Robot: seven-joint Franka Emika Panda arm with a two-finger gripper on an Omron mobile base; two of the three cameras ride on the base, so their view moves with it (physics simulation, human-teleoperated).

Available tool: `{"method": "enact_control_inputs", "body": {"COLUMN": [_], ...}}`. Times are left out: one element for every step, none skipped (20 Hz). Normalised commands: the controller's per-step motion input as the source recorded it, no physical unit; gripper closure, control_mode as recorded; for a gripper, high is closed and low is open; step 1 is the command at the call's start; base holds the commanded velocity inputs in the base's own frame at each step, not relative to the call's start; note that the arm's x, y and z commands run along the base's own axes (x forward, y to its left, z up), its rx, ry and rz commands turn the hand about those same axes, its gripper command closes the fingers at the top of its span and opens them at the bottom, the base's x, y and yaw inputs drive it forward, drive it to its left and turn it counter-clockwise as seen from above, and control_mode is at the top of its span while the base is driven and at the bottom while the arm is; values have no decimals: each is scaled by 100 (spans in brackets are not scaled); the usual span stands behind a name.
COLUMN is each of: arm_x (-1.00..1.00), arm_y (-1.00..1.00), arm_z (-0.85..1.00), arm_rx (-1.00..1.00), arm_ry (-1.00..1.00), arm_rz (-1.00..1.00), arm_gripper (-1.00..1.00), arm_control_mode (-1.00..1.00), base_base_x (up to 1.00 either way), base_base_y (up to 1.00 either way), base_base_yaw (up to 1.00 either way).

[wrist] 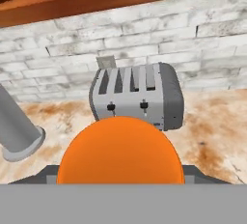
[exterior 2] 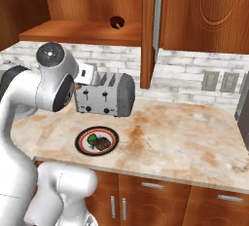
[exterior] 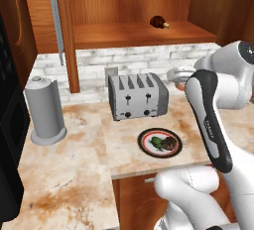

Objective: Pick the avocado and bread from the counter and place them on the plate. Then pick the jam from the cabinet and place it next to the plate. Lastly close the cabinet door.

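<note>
Gripper [wrist: 120,182] clamped on the jam [wrist: 120,150], a light, rigid, slippery jar best held mid-body, toaster [wrist: 137,95] at twelve o'clock.

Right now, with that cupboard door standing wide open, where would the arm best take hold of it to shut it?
By the long silver bar handle, about mid-length, on the cabinet door. The bar runs upright, so the jaws should close across it, coming at the door's outer face, its left side in the left base view. The jam it is carrying would likely go down first.
</note>
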Motion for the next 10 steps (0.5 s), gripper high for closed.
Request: {"method": "enact_control_inputs", "body": {"arm_x": [0,0,0,2,6,9,9,11,14,18], "arm_y": [-44,-44,-40,-40,-42,-39,-36,-34,-32,-33], "arm_z": [-81,-77,-76,-79,-76,-76,-75,-75,-76,-77], "arm_rx": [0,0,-1,-2,-1,-1,-1,-1,-1,-2], "arm_ry": [0,0,0,0,0,0,0,0,0,0], "arm_rz": [0,0,0,0,0,0,0,0,0,0], "arm_gripper": [100,100,100,100,100,100,100,100,100,100], "arm_control_mode": [-100,-100,-100,-100,-100,-100,-100,-100,-100,-100], "base_base_x": [0,0,0,0,0,0,0,0,0,0], "base_base_y": [0,0,0,0,0,0,0,0,0,0], "base_base_yaw": [0,0,0,0,0,0,0,0,0,0]}}
